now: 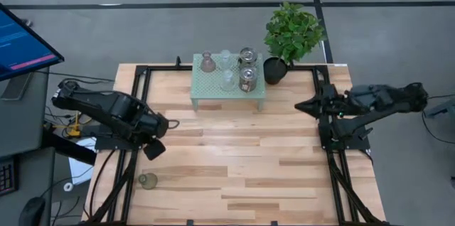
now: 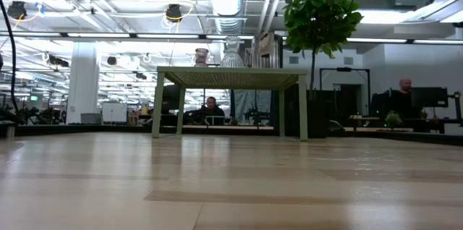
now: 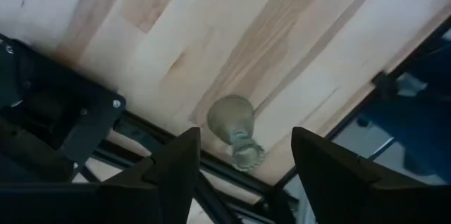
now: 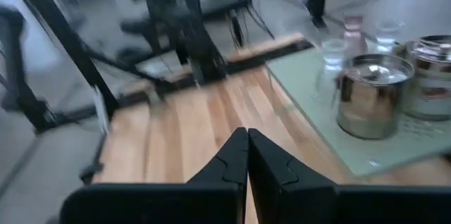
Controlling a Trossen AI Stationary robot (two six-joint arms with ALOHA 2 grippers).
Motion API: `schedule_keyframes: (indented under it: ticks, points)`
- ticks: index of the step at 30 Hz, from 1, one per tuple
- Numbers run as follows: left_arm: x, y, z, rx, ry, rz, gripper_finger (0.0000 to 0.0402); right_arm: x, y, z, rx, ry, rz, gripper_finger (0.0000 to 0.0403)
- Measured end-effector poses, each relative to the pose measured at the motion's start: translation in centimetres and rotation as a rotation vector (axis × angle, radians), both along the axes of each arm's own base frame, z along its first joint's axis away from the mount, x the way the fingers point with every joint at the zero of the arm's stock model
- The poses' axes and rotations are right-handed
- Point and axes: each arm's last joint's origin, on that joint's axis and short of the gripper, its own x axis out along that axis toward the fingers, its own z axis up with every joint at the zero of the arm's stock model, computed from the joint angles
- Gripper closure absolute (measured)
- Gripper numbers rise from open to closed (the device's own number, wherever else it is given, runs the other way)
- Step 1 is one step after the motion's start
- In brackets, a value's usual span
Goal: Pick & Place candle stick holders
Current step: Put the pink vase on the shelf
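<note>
A greenish glass holder (image 1: 148,180) rests on the table near the front left corner; in the left wrist view (image 3: 232,129) it seems to lie on its side. My left gripper (image 1: 155,148) is open and empty, above the table, a little farther back than it. The pinkish holder (image 1: 207,62), two clear holders (image 1: 225,59) (image 1: 227,79) and two silvery jars (image 1: 247,57) (image 1: 248,80) stand on the mint-green stand (image 1: 213,94). My right gripper (image 1: 302,105) is shut and empty to the right of the stand, which shows in its wrist view (image 4: 366,157).
A black pot with a green plant (image 1: 275,70) stands by the stand's far right corner. Black frame rails (image 1: 135,112) run along the table's left and right sides. Bare wood lies between the stand and the near edge (image 1: 242,169).
</note>
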Motion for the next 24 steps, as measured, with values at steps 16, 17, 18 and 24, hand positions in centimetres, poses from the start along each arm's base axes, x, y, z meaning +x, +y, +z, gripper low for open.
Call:
schedule_keyframes:
  ticks: [16,17,18,24]
  points:
    - [-0.3,-3.0,-3.3,-0.056,0.036,-0.244,0.0176,-2.7,-0.7,-7.0,0.206,-0.276,-0.012,0.0403]
    - [-0.3,-3.3,-3.6,-0.057,0.033,-0.264,0.0176,-2.7,-0.7,-7.0,0.207,-0.280,-0.012,0.0403]
    - [-0.3,-3.6,-3.9,-0.058,0.034,-0.284,0.0176,-2.7,-0.7,-7.0,0.207,-0.281,-0.012,0.0403]
    - [-0.8,-5.3,-5.2,-0.050,0.064,-0.402,0.0176,-2.7,-0.7,-7.0,0.216,-0.281,-0.013,0.0403]
